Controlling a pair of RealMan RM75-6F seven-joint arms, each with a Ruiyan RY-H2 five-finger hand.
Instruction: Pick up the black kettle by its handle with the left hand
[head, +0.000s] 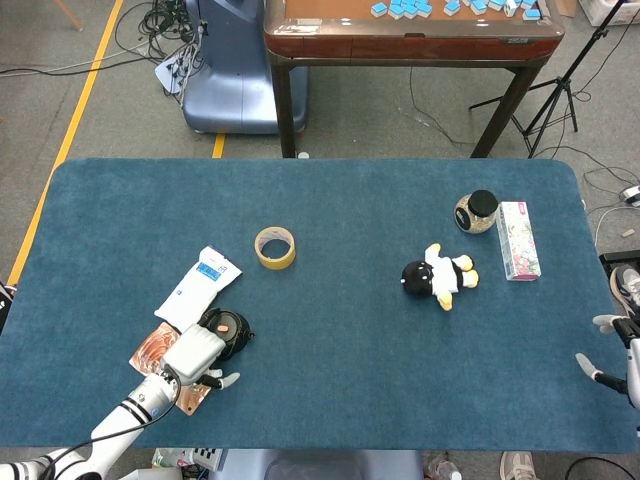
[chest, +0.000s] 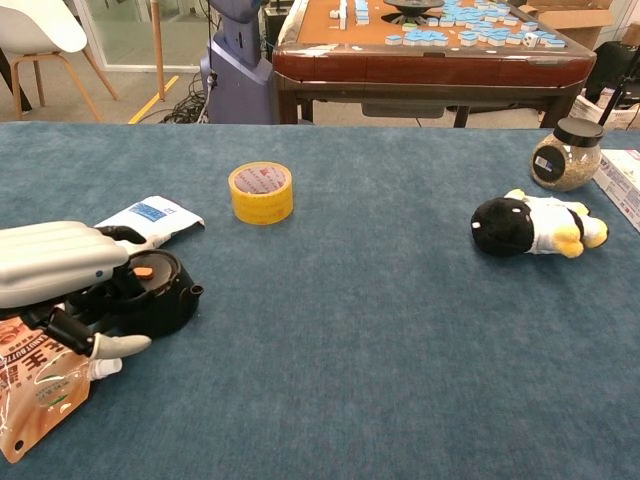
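1. My left hand (chest: 60, 265) is low at the near left part of the table (head: 350, 230), fingers curled around the handle of the black kettle (chest: 155, 295); looks like a grip, though the exact contact is partly hidden by my own hand.
2. Kettle sits on the blue cloth, spout pointing right in the chest view, orange knob on its lid showing.
3. In the head view the same hand (head: 193, 352) covers the kettle's (head: 226, 328) near-left side.
4. White packet (chest: 150, 218) lies just behind the kettle, close to it.
5. Orange printed pouch (chest: 35, 385) lies flat under and beside my left hand, near the table's front edge.
6. Yellow tape roll (chest: 261, 192) is farther back, apart from the kettle.
7. Penguin plush toy (chest: 535, 225) lies on its side over to the right, well apart.
8. Glass jar (chest: 566, 155) with black lid stands far right; a flat box (head: 517, 253) lies just beside it.
9. My right hand (head: 615, 355) is at the right table edge, fingers spread, holding nothing.
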